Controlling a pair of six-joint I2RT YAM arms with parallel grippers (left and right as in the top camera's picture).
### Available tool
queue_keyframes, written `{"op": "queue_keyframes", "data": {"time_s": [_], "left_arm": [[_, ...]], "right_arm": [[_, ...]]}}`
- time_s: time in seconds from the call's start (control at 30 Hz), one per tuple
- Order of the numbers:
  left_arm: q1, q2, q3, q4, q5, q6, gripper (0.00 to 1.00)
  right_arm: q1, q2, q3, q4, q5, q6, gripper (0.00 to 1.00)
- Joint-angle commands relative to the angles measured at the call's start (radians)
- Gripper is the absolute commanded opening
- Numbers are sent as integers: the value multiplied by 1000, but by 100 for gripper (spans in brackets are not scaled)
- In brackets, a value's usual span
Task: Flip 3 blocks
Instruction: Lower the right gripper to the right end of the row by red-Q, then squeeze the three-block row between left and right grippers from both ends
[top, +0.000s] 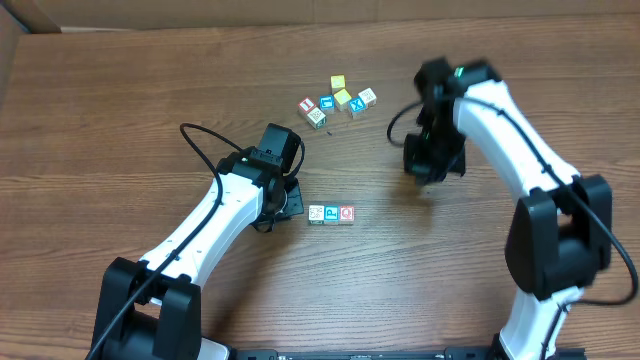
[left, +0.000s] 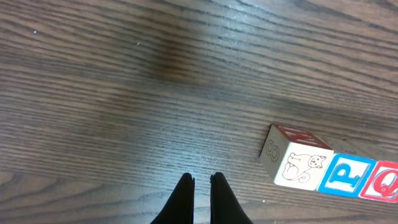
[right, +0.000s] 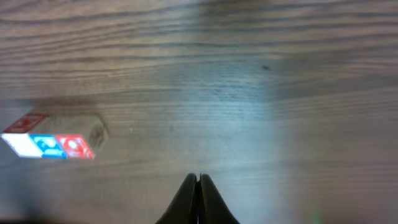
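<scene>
On the bench (top: 120, 120) you have the pale block (top: 316, 213) with its cat drawing, the blue P block (top: 331, 214) and the red Q block (top: 346, 214) touching in a row. Your left end effector (left: 200, 182) is clenched on nothing, near the pale end. Your right end effector (right: 198, 179) is clenched too, empty, well apart from the row. Other cubes (top: 338, 100) cluster farther back.

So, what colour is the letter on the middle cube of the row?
Blue: a P on that small wooden cube, clearest in left wrist view.
</scene>
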Motion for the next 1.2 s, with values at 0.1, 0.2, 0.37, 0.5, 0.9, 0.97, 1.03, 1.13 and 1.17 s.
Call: {"op": "queue_keyframes", "data": {"time_s": [0.1,0.2,0.37,0.5,0.9,0.97,1.03,1.13,1.17], "left_arm": [[11,-5,-4,4,76,50,4],[25,-5,-4,8,101,50,4],[67,16,-4,19,132,66,4],[79,78,-4,44,169,129,4],[76,212,-4,100,212,120,4],[76,226,-4,108,213,120,4],[76,240,-4,118,214,120,4],[76,247,-4,122,214,120,4],[76,247,-4,123,214,120,4]], "right_arm": [[113,-224,-372,341,-34,189,4],[163,-212,-445,460,-27,283,4],[234,-157,-460,546,106,418,4],[253,-148,-460,583,159,469,4],[271,-139,-534,735,57,468,4],[282,-139,-544,763,55,469,4],[288,-138,-544,776,58,469,4],[288,-134,-544,804,68,470,4],[288,-128,-544,814,69,470,4]]}}
